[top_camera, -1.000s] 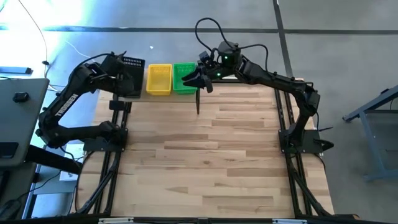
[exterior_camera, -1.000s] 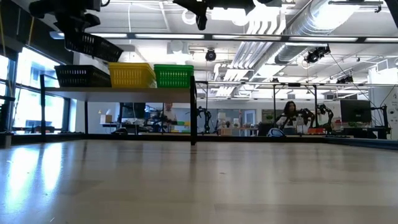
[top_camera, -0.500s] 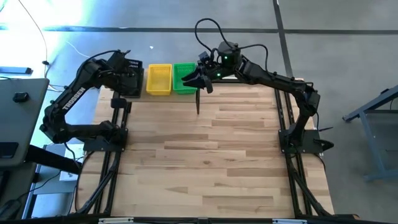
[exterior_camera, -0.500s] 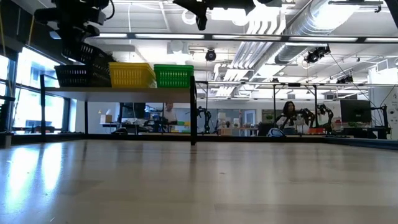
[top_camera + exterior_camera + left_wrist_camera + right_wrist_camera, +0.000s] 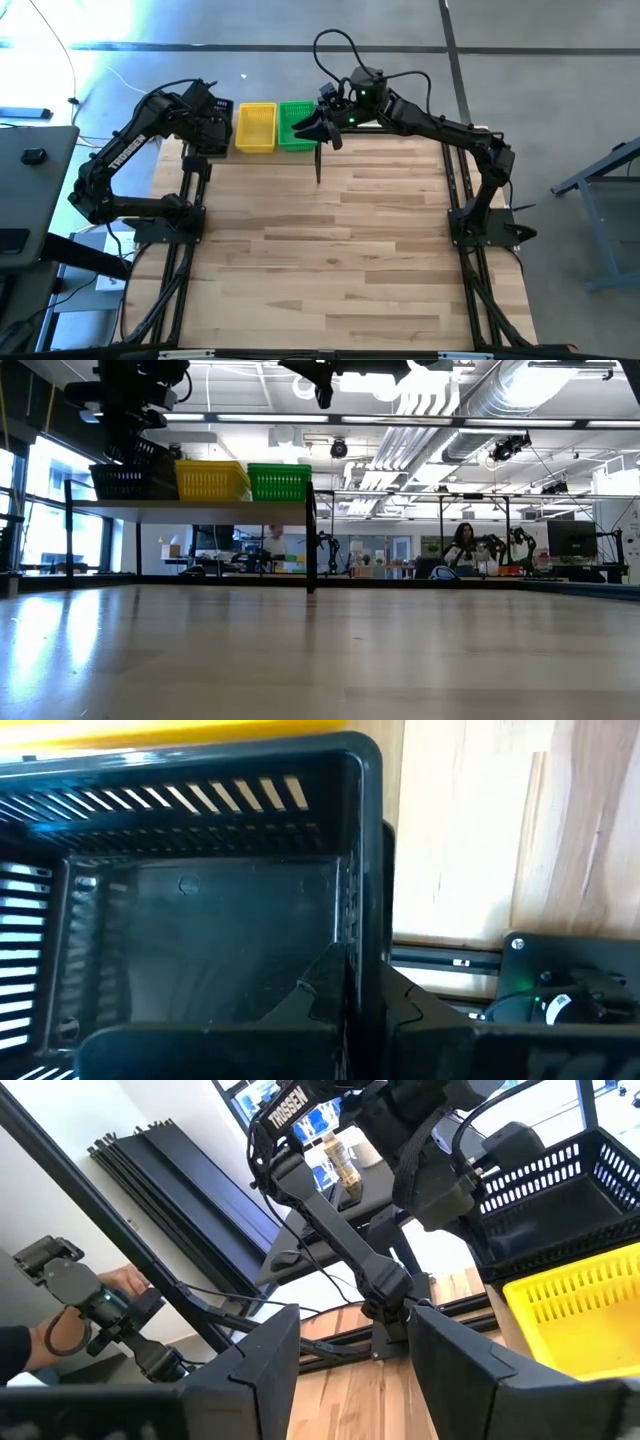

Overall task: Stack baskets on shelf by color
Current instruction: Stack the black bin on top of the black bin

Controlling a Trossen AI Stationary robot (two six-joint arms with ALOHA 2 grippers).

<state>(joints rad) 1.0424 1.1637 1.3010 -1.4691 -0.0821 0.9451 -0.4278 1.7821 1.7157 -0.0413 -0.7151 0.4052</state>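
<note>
While the left claw (image 5: 352, 988) is clamped on the near wall of a black basket (image 5: 200, 910), the step in hand looks like the last lowering of that basket onto the black stack at the shelf's (image 5: 190, 505) end. From above, the shelf sits at about eleven o'clock on the surface (image 5: 340, 250), with the black stack at its nine o'clock end under the left arm, the yellow basket (image 5: 255, 127) in the middle and the green basket (image 5: 294, 125) at the three o'clock end. In the low view the held basket (image 5: 140, 455) rides tilted just above the black one resting on the shelf (image 5: 122, 484), not yet nested level.

The right claw (image 5: 355, 1345) hangs with its fingers apart and nothing between them, above the shelf's green end at about twelve o'clock.

Judging from this, the next move calls for levelling the held basket so its rim squares with the one beneath, easing it down until it seats, and only then letting go. A skewed drop could jam it or nudge the yellow neighbour.
</note>
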